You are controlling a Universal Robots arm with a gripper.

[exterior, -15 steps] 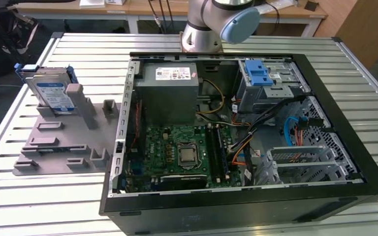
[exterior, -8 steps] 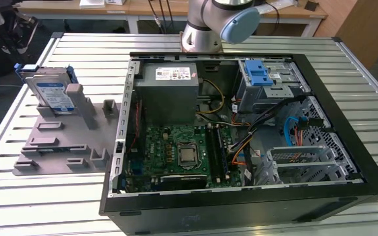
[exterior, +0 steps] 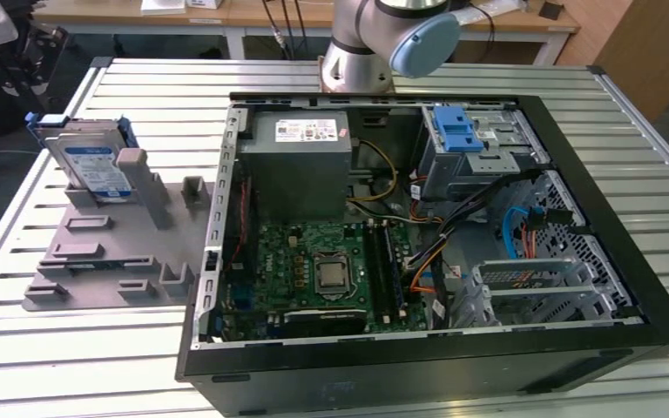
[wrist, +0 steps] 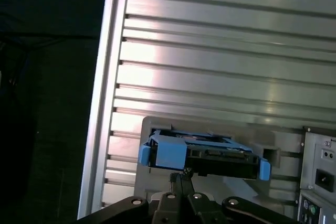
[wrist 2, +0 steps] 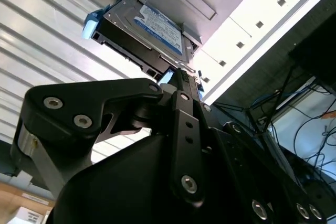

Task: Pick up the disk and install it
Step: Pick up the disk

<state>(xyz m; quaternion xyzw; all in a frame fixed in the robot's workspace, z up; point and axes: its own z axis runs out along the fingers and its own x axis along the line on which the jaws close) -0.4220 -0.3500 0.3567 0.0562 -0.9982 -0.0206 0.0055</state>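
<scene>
The disk [exterior: 93,165] is a silver drive with a white-and-blue label and blue side rails. It stands on edge, leaning in a slot of the grey holder [exterior: 102,252] at the exterior view's left. In both wrist views my gripper [wrist 2: 181,74] [wrist: 182,174] hangs apart from the disk [wrist 2: 152,27] [wrist: 205,156], with the fingertips pointing toward its edge. The black fingers meet at their tips, shut with nothing between them.
An open computer case [exterior: 613,226] lies on the slatted metal table [exterior: 79,366], right of the holder. Inside it are a grey power supply [exterior: 300,165], a motherboard [exterior: 323,270], cables and a grey cage with a blue latch [exterior: 469,139]. The arm's base [exterior: 364,52] stands behind the case.
</scene>
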